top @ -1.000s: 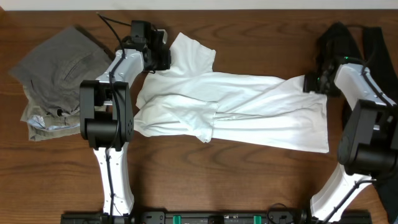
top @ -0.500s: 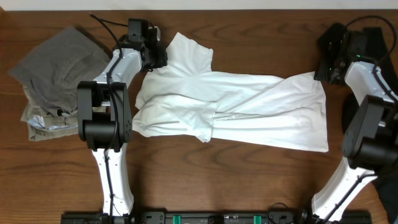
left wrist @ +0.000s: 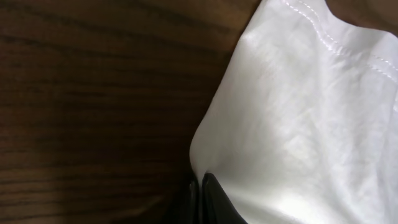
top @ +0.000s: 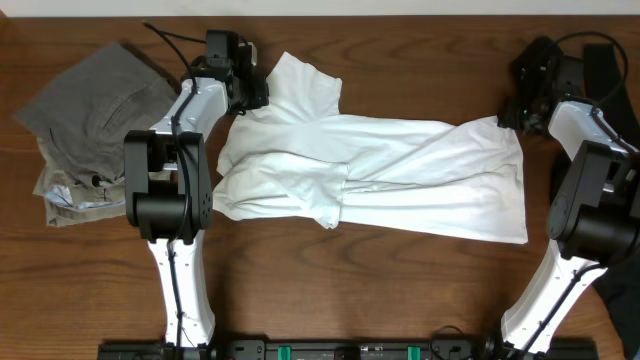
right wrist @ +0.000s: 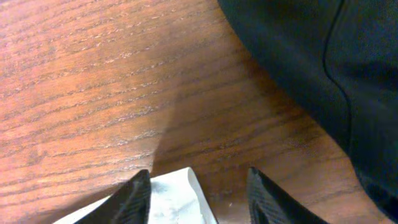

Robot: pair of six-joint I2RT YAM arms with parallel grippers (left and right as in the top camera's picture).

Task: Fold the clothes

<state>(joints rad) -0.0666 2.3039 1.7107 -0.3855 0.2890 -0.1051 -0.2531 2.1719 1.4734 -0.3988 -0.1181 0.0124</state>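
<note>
The white T-shirt (top: pixel 400 170) lies spread across the middle of the table, collar end to the left and hem to the right. My left gripper (top: pixel 250 90) is at the back left sleeve, and its jaws (left wrist: pixel 200 202) are shut on the sleeve's edge (left wrist: pixel 298 124). My right gripper (top: pixel 515 112) is open at the shirt's back right hem corner. That white corner (right wrist: pixel 180 199) lies between its two fingers (right wrist: pixel 199 174). The black garment (top: pixel 570 60) lies at the back right, and it also shows in the right wrist view (right wrist: pixel 323 68).
Grey trousers (top: pixel 95 100) lie in a heap at the back left on top of khaki trousers (top: pixel 70 195). Both arm bases stand at the front edge. Bare wooden table (top: pixel 330 290) shows in front of the shirt.
My right gripper left the hem corner, swung toward the black garment, then came back a little to the corner. My left gripper shifted slightly back-left with the sleeve, then held still.
</note>
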